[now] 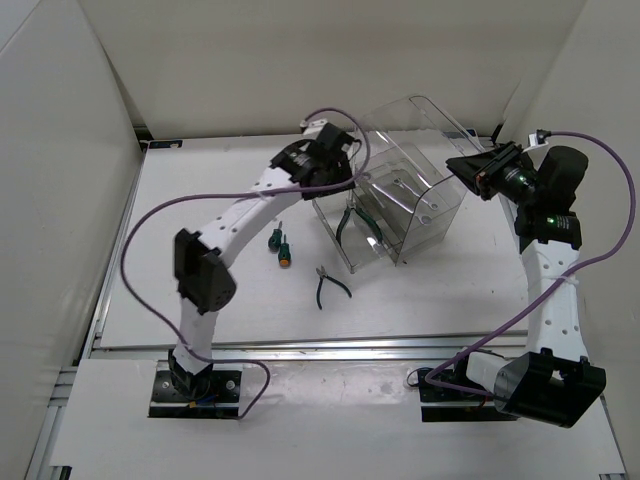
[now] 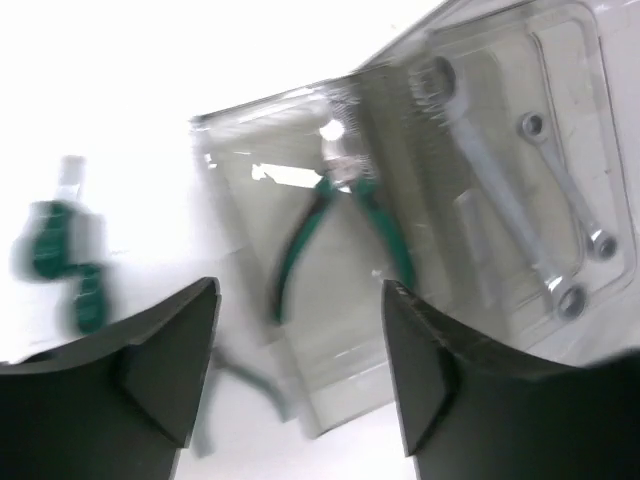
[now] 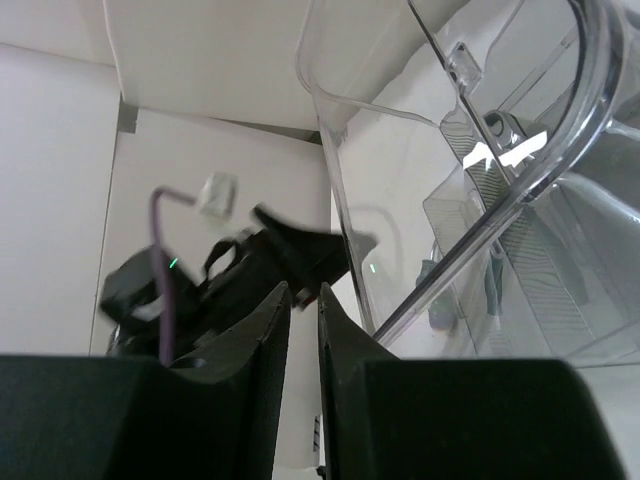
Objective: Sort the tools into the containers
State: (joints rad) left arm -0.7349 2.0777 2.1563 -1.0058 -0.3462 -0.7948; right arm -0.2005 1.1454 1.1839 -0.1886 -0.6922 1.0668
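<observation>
The tall clear bin (image 1: 445,205) stands at the back middle, its rounded lid up. Green-handled pliers (image 1: 355,222) lie in its front compartment, also in the left wrist view (image 2: 335,230). Two silver wrenches (image 2: 490,190) (image 2: 565,190) lie on the step behind. A second pair of pliers (image 1: 328,285) lies on the table in front of the bin. Two stubby screwdrivers, green (image 1: 272,238) and orange (image 1: 286,255), lie to its left. My left gripper (image 1: 345,168) (image 2: 300,290) hovers open and empty over the bin's left side. My right gripper (image 1: 458,165) (image 3: 304,290) is shut and empty at the bin's right.
White walls enclose the table on the left, back and right. The bin's curved rim (image 3: 560,120) is close on the right in the right wrist view. The left arm (image 3: 230,280) shows beyond my right fingers. Purple cables loop off both arms.
</observation>
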